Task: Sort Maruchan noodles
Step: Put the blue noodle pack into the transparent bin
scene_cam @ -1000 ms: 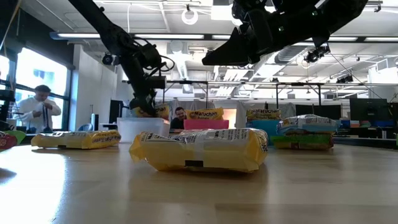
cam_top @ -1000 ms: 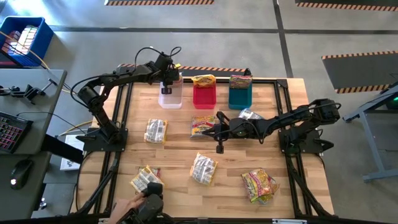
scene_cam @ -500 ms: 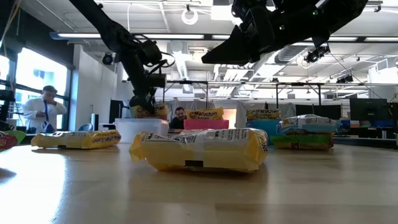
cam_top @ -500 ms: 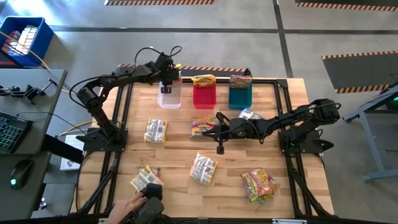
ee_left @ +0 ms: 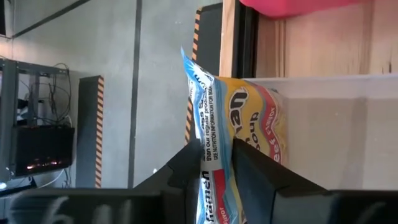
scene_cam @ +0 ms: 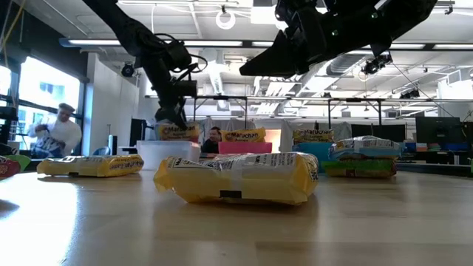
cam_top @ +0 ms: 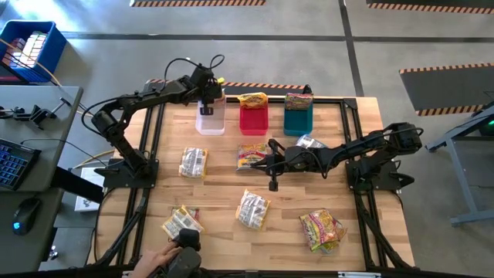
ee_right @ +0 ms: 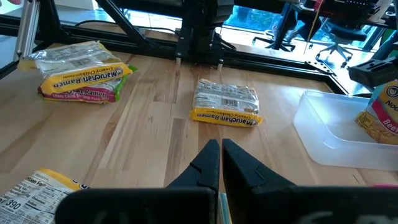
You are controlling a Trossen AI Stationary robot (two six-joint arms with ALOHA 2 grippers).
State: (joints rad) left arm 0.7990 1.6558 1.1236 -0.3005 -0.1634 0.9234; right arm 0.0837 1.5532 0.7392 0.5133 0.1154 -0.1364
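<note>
right now the step in hand looks like dropping a packet into the clear bin point(cam_top: 211, 120), which sits at about eleven o'clock on the counter point(cam_top: 220, 189) in the high view. the left pincer point(ee_left: 214, 163) hangs over that bin with its fingers grasping the edge of a yellow packet point(ee_left: 239, 134), the packet standing on end partly inside the bin wall. the red bin point(cam_top: 253, 117) and the teal bin point(cam_top: 298, 117) beside it each hold a packet already. the right pincer point(ee_right: 221, 152) is clenched on nothing and hovers near the counter's middle, just beside a pink and green packet point(cam_top: 252, 154).

more packets lie loose: a yellow one point(cam_top: 193, 162) at nine o'clock, another point(cam_top: 253, 208) at six, a third point(cam_top: 181, 222) at seven near a person's hand point(cam_top: 158, 255), a pink one point(cam_top: 322, 228) at five, and a silvery one point(cam_top: 310, 142) at two.

next, i judge, the left pincer must let go so the packet settles in, then lift straight up and head for another yellow one.
</note>
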